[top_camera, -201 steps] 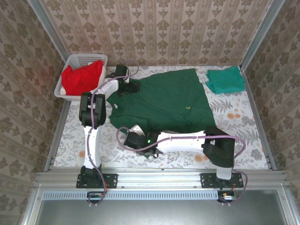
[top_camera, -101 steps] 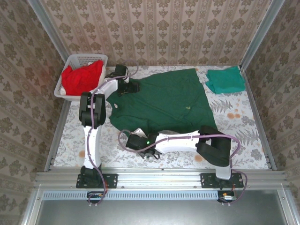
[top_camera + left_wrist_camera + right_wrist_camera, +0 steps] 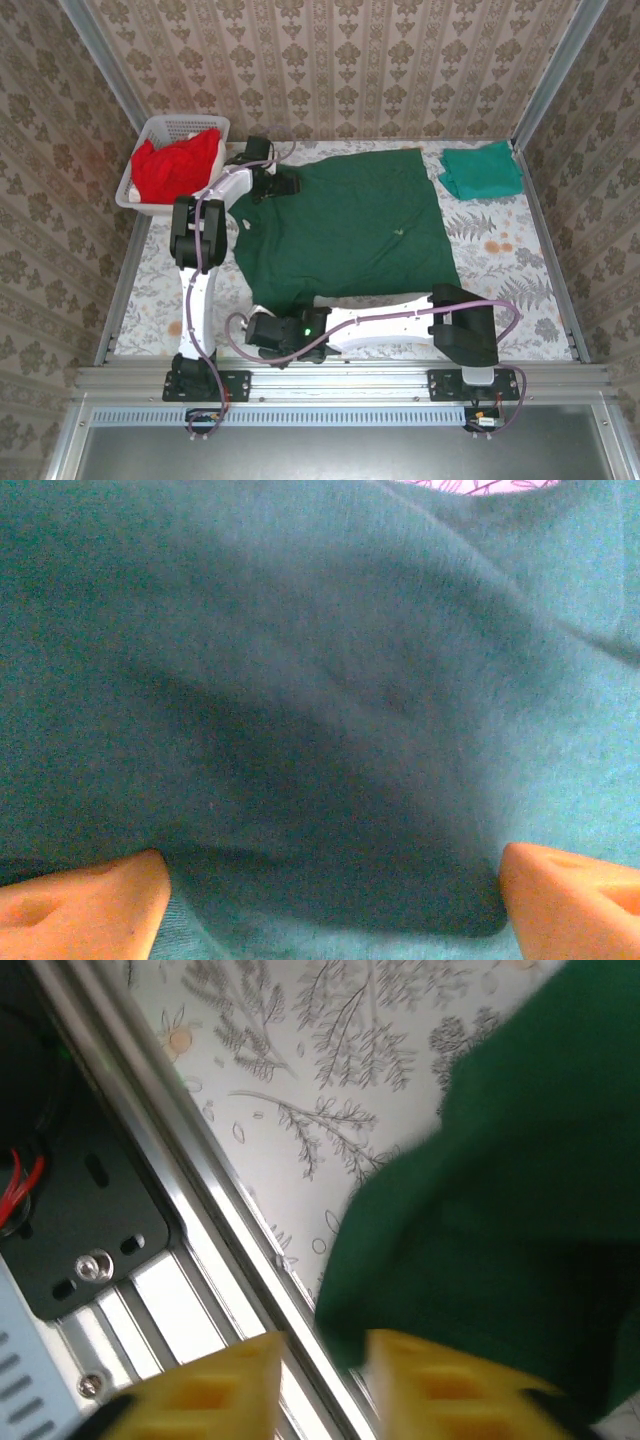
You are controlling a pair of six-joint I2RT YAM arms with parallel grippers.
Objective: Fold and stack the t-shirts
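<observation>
Currently the dark green t-shirt (image 3: 350,225) lies spread flat across the middle of the table (image 3: 520,290), collar side toward the left and hem toward the near right.

Change since one second ago: the right gripper (image 3: 258,335) has shifted from beside the shirt's near hem toward the near-left corner of the table, and the right arm's elbow has dropped closer to the base rail. The shirt's near-left corner has followed it; the near edge, bunched before, now runs out straighter and reaches further toward the rail. The left gripper (image 3: 288,185), the basket and the teal shirt have not moved.

Right gripper (image 3: 322,1375): yellow fingers (image 3: 200,1395) set narrowly, with a corner of the dark green t-shirt (image 3: 500,1210) caught in the gap, above the aluminium rail (image 3: 200,1220).

Left gripper (image 3: 330,890): orange fingertips (image 3: 85,905) spread wide, resting down over the dark green t-shirt (image 3: 320,680) at its far-left shoulder; nothing gripped.

Containers: one white basket (image 3: 180,123) at the far-left corner, holding the red t-shirts (image 3: 175,165) heaped above its rim.

Other items: a teal t-shirt (image 3: 482,170), folded, lies at the far-right corner, apart from the dark green one.
</observation>
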